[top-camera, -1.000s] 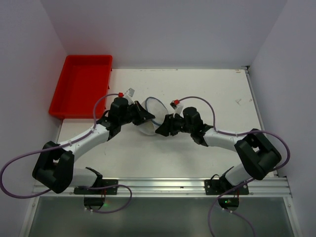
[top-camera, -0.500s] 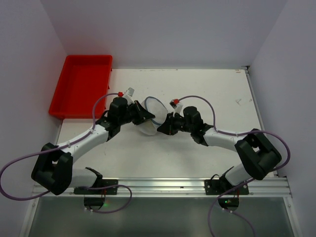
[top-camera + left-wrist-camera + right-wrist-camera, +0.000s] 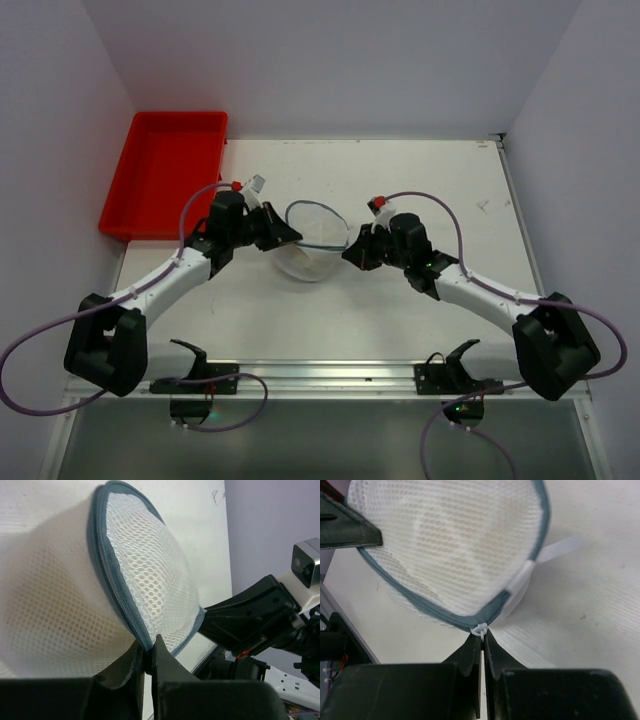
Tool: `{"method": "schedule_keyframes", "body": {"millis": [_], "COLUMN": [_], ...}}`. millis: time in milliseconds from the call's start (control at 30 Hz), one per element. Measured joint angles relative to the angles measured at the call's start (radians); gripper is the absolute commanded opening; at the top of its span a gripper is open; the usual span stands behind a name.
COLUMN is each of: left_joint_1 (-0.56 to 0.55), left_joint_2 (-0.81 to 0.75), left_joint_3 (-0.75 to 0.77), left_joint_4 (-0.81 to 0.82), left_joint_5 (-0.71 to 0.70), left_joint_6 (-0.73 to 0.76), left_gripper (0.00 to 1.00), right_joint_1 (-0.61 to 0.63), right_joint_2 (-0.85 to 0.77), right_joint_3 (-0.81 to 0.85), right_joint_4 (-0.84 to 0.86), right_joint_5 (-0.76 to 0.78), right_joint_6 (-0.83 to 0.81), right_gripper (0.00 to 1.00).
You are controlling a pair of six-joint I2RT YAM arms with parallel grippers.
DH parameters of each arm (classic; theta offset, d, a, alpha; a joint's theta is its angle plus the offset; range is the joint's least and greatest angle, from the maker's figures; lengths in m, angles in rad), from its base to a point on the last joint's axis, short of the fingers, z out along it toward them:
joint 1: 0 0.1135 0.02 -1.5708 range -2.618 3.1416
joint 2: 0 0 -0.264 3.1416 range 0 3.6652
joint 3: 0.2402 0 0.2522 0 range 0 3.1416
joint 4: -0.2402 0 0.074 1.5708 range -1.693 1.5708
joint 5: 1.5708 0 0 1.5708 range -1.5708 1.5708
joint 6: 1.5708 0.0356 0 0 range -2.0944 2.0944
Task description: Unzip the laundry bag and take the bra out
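Observation:
The laundry bag [image 3: 314, 246], a white mesh drum with a grey-blue zip rim, is held between both grippers at mid-table. My left gripper [image 3: 289, 238] is shut on the zip rim [image 3: 120, 605] at the bag's left side, its fingertips [image 3: 159, 647] pinching the seam. My right gripper [image 3: 351, 251] is shut on the small white zip pull [image 3: 481, 629] at the bag's right side. In the right wrist view the mesh bag [image 3: 455, 545] fills the upper frame. The bra is hidden; only a beige tint shows through the mesh.
A red plastic tray [image 3: 140, 205] stands at the back left, overhanging the table's left edge. White walls close in the table at the back and on both sides. A metal rail [image 3: 330, 375] runs along the near edge.
My right gripper has shut on the zip pull and drawn away to the right. The left gripper shifted a little left, and the bag now looks stretched wider between them.

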Motion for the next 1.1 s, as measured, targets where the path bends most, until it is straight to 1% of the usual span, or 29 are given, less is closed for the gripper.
{"method": "schedule_keyframes", "body": {"millis": [100,200,300,433,567,667,700,733,767,800,833,867,900,933,967,1000,1067,1100], "left_joint_1": [0.050,0.056,0.057,0.057,0.064,0.066,0.066,0.066,0.067,0.072,0.082,0.092,0.100,0.106,0.109,0.110,0.110,0.110], "left_joint_2": [-0.003,0.003,0.040,0.100,0.130,0.140,0.139,0.135,0.126,0.107,0.082,0.059,0.032,0.008,-0.014,-0.039,-0.093,-0.125], "left_joint_3": [0.019,0.057,0.128,0.208,0.264,0.283,0.278,0.266,0.242,0.205,0.161,0.115,0.066,0.024,-0.014,-0.046,-0.092,-0.108], "left_joint_4": [-0.060,-0.119,-0.169,-0.252,-0.354,-0.406,-0.412,-0.406,-0.391,-0.380,-0.375,-0.362,-0.348,-0.335,-0.322,-0.312,-0.305,-0.303], "left_joint_5": [0.074,0.137,0.191,0.211,0.246,0.268,0.276,0.281,0.285,0.277,0.273,0.266,0.258,0.248,0.237,0.218,0.183,0.159], "left_joint_6": [0.082,0.177,0.284,0.419,0.560,0.617,0.621,0.617,0.611,0.606,0.586,0.563,0.537,0.504,0.472,0.443,0.377,0.346], "left_gripper": [0.00,0.00,0.00,0.00,0.00,0.00,0.02,0.06,0.12,0.21,0.28,0.40,0.47,0.55,0.72,0.83,0.97,0.99], "right_joint_1": [-0.039,-0.047,-0.047,-0.043,0.007,0.018,0.019,0.019,0.019,0.018,0.012,0.006,0.005,0.006,0.013,0.025,0.058,0.079], "right_joint_2": [-0.070,-0.131,-0.151,-0.157,-0.188,-0.185,-0.184,-0.183,-0.183,-0.185,-0.188,-0.190,-0.195,-0.200,-0.206,-0.211,-0.219,-0.222], "right_joint_3": [-0.001,-0.001,-0.001,0.000,0.005,0.019,0.023,0.026,0.027,0.028,0.028,0.028,0.029,0.031,0.037,0.048,0.081,0.102], "right_joint_4": [-0.090,-0.153,-0.193,-0.225,-0.280,-0.310,-0.315,-0.321,-0.327,-0.343,-0.360,-0.375,-0.387,-0.400,-0.418,-0.436,-0.461,-0.467], "right_joint_5": [0.035,0.031,0.029,0.029,0.056,0.088,0.094,0.099,0.105,0.123,0.133,0.145,0.151,0.154,0.161,0.172,0.193,0.199], "right_joint_6": [-0.001,-0.003,-0.009,-0.023,-0.042,-0.041,-0.040,-0.036,-0.029,-0.029,-0.026,-0.021,-0.019,-0.017,-0.014,-0.017,-0.018,-0.016], "right_gripper": [0.00,0.00,0.00,0.00,0.00,0.00,0.05,0.22,0.30,0.39,0.54,0.59,0.65,0.75,0.78,0.84,0.87,0.90]}}
